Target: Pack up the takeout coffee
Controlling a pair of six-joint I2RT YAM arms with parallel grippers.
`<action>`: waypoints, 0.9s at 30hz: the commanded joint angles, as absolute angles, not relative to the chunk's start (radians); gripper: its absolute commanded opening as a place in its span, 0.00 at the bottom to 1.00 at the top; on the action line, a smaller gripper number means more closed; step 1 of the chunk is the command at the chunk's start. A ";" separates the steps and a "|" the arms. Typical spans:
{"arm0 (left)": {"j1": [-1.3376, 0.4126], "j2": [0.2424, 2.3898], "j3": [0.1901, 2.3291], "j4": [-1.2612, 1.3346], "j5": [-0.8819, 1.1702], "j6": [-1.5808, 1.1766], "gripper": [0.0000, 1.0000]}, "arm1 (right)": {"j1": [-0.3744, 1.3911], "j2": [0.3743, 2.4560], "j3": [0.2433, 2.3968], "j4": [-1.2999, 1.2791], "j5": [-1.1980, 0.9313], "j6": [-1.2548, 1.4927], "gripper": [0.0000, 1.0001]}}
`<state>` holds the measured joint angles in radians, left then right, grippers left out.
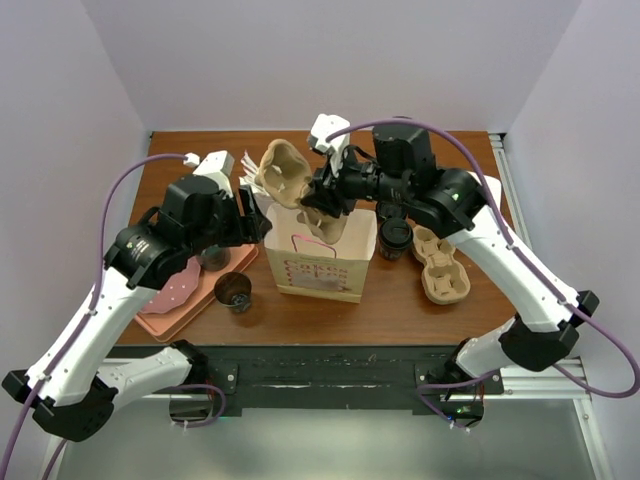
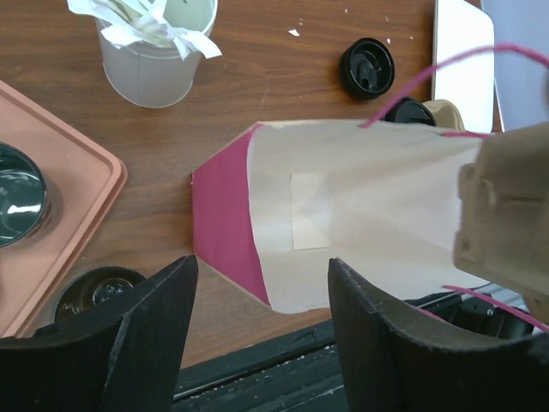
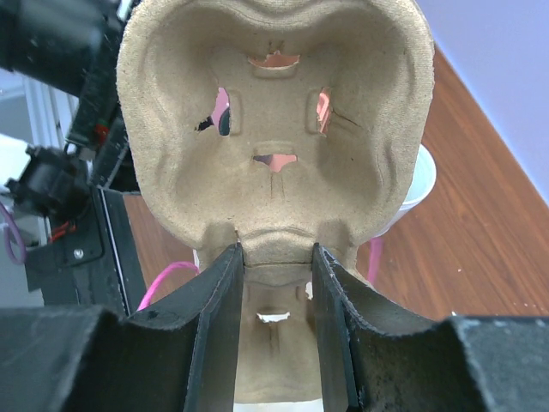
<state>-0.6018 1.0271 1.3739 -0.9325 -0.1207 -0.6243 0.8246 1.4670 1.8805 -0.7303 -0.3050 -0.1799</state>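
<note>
A paper bag (image 1: 322, 262) is stood open at mid-table, and its bare floor is seen from the left wrist. A moulded-pulp cup carrier (image 1: 283, 172) is held tilted above the bag's mouth with its wells empty. It is pinched by its narrow middle in the right claw (image 3: 274, 326), whose fingers are closed tight on it. The left claw (image 2: 262, 343) is poised over the bag's left end, its fingers wide apart and gripping nothing.

The takeout coffee (image 1: 395, 238), lidded in black, is stood on the table just right of the bag, between it and a second carrier (image 1: 441, 268), which is also empty.

Pink lettering is printed on the bag's front.

A white cup (image 2: 154, 56) of paper-wrapped stirrers is placed behind the bag's left end. A dark see-through cup (image 2: 17, 206) is held on a pink tray (image 2: 86, 163), and a lidless dark cup (image 1: 234, 291) is set just beside the tray. Another round black lid (image 2: 367, 67) is seen further back on the table.
</note>
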 commanded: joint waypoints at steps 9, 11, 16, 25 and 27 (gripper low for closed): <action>-0.594 0.983 1.244 -0.819 -0.058 -0.703 0.57 | 0.828 1.396 1.723 -0.678 -0.386 -0.276 0.20; -0.592 0.991 1.247 -0.816 -0.061 -0.700 0.56 | 0.827 1.393 1.717 -0.696 -0.399 -0.288 0.20; -0.589 0.997 1.278 -0.868 -0.118 -0.709 0.55 | 0.830 1.365 1.683 -0.707 -0.379 -0.307 0.20; -0.555 0.989 1.353 -0.943 -0.112 -0.742 0.60 | 0.830 1.318 1.632 -0.652 -0.434 -0.342 0.20; -0.554 0.989 1.345 -0.928 -0.077 -0.756 0.60 | 0.828 1.305 1.621 -0.640 -0.477 -0.354 0.21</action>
